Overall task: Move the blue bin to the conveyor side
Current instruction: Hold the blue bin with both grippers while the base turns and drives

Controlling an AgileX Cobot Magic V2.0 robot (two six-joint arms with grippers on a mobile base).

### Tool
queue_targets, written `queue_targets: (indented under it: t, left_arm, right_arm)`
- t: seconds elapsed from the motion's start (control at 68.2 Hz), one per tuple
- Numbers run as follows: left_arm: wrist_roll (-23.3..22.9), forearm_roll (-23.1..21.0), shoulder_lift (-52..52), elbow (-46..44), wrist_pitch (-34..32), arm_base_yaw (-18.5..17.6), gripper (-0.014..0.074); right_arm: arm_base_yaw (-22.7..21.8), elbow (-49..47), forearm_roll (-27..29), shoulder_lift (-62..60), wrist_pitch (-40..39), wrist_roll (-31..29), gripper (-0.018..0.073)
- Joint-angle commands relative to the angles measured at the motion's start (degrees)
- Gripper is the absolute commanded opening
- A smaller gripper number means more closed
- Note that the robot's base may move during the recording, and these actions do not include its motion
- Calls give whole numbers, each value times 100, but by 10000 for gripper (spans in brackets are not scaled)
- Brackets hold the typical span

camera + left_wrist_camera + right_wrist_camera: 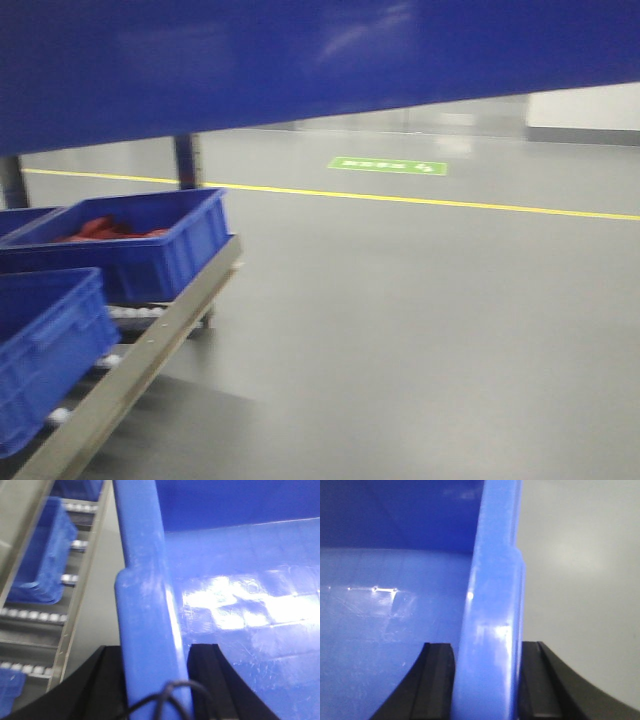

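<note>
**Blue bin point(250, 60) clamped at both rims, conveyor point(150, 350) low on the left**

Blue plastic filled the top of the front view, where the bin's glossy wall hung across the frame above the floor point(400, 330). This suggested the tote was raised off any surface, though its underside was out of sight.

At the left wrist, the left gripper point(156, 652) straddled the thick rolled rim. One black finger point(107, 655) lay outside the wall and the other inside, both pressed against the plastic. The right gripper point(487, 650) pinched the opposite rim the same way, with its pads tight on either face.

The conveyor ran along the left side of the scene. Its pale rollers point(130, 312) already bore two other blue totes: a far one point(150, 250) holding something red point(100, 228), and a near one point(50, 340). Further off, a yellow line point(420, 202) crossed the grey floor.

The step in hand looked like the carry itself, with the lift done and the set-down not yet reached. The next move would call for swinging the load rightward away from the roller track with both arms level. The squeeze on both rims would have to be even, so the bin neither tilted nor slipped. It would also need to clear the totes already sitting on the rollers.
</note>
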Motion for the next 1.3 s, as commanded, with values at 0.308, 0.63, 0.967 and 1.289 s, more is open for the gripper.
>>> queue_targets:
  t: [0.308, 0.63, 0.967, 1.289]
  left_arm:
    - [65, 398, -113, -67, -350, 28, -17]
    - [65, 398, -113, -67, -350, 28, -17]
    - [65, 398, -113, -67, -350, 28, -17]
    - [65, 398, -113, -67, -350, 28, -17]
  right_arm:
    - [-43, -91, -509, -137, -491, -104, -69]
    - [-43, -91, -509, -137, -491, -104, -69]
    - [-43, -91, -509, -137, -491, -104, -69]
    - [-43, -91, -509, -137, -491, -104, -69]
